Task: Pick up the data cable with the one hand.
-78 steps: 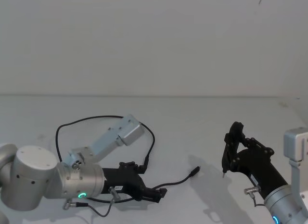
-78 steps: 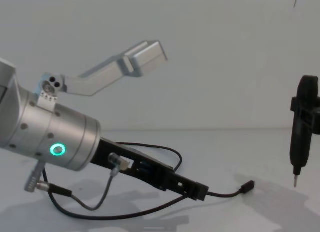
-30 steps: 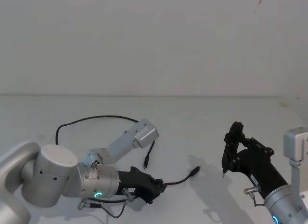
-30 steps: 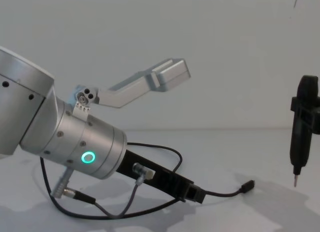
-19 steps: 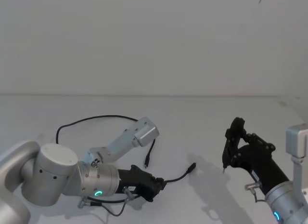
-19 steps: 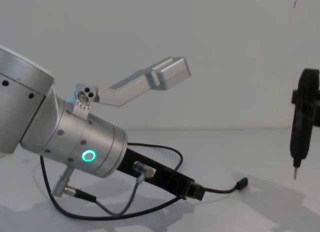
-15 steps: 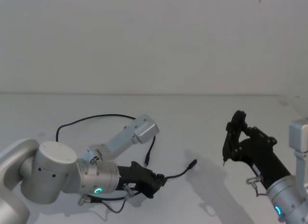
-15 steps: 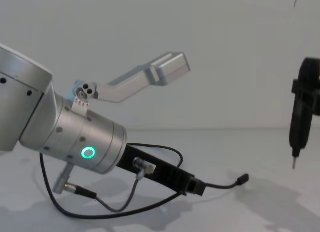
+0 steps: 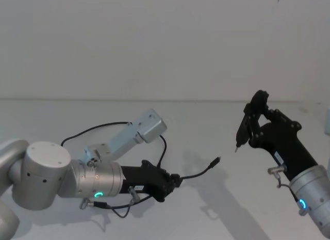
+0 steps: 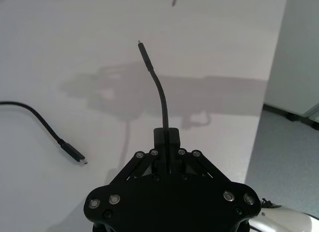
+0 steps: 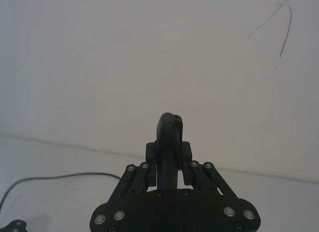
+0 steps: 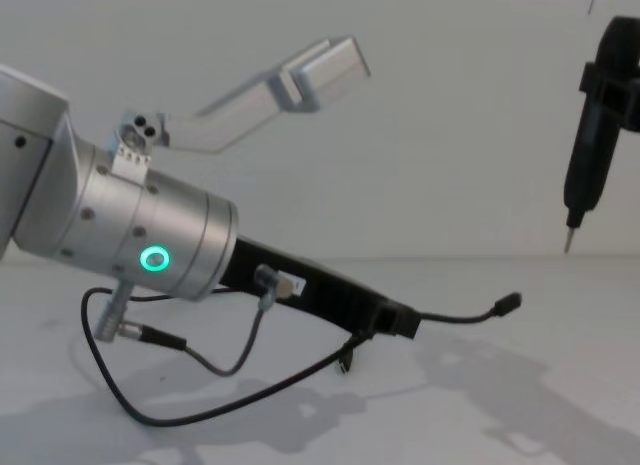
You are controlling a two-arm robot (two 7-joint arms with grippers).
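The left arm has come up off the table since a moment ago, and the plug that lay flat now hangs in the air; the right arm has risen too. Lowest in the head view, the long black flat-fingered left gripper (image 9: 174, 180) on its thick silver cylinder with the green light ring has its fingers pressed together on the long thin black data cable (image 10: 160, 95), pinching it close to one end. A short stretch arcs out from the pinch to the small black plug (image 12: 510, 303) right of centre in the chest view. The rest trails back in a loop (image 9: 103, 126) that, as far as I can judge, still rests on the white table (image 9: 232, 219), where the other plug (image 10: 75, 154) also lies. To do this well I'd hold the pinch firm and lift slowly and straight, since the grip sits near the end and a tug from the loop could pull it free. The short grey wire with the silver metal plug (image 12: 265, 276) dangles under the wrist right by the loop and could snag it. Farther back, the angled silver bracket (image 9: 147, 124) juts over the cable. The right gripper, holding a narrow black tool with a thin metallic tip (image 9: 242, 130), hangs at the upper right, well apart.
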